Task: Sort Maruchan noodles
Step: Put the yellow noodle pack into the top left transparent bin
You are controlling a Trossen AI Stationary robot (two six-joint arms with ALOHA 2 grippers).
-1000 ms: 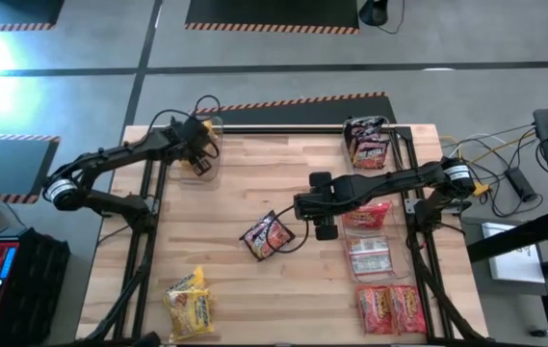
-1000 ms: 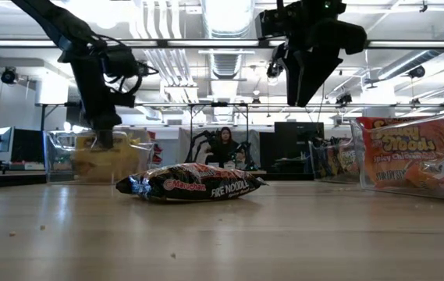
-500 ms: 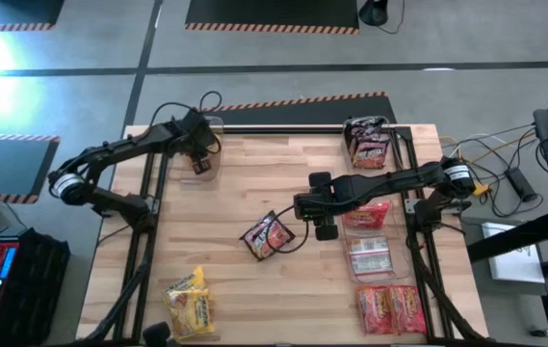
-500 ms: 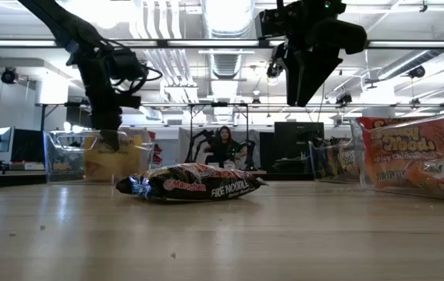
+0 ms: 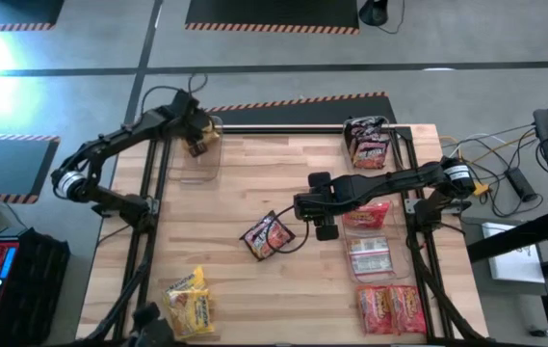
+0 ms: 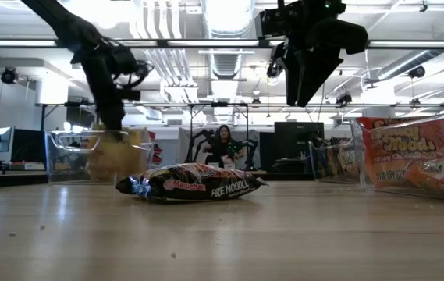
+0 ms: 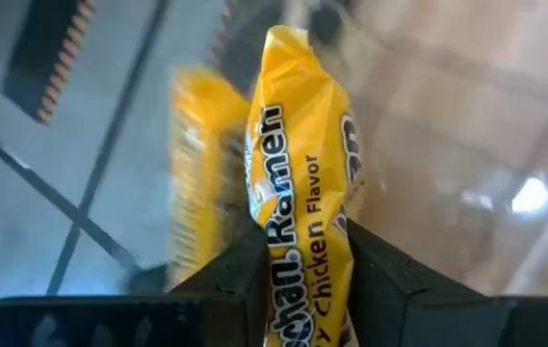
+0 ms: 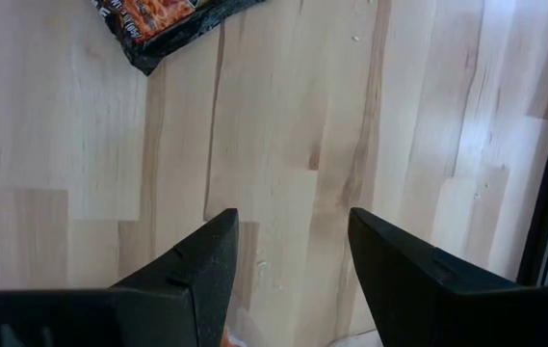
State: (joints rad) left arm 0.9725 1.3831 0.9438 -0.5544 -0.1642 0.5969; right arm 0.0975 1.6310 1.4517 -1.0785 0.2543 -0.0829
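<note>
Left claw point(image 7: 298, 255) is pinching a crinkly yellow chicken ramen packet point(image 7: 298, 183) over the clear plastic bin point(image 5: 199, 159) at the far-left corner of the wooden surface point(image 5: 254, 183), right claw point(image 8: 288, 255) hangs wide and empty near a dark maroon noodle packet point(image 5: 269, 235) mid-surface.
</note>
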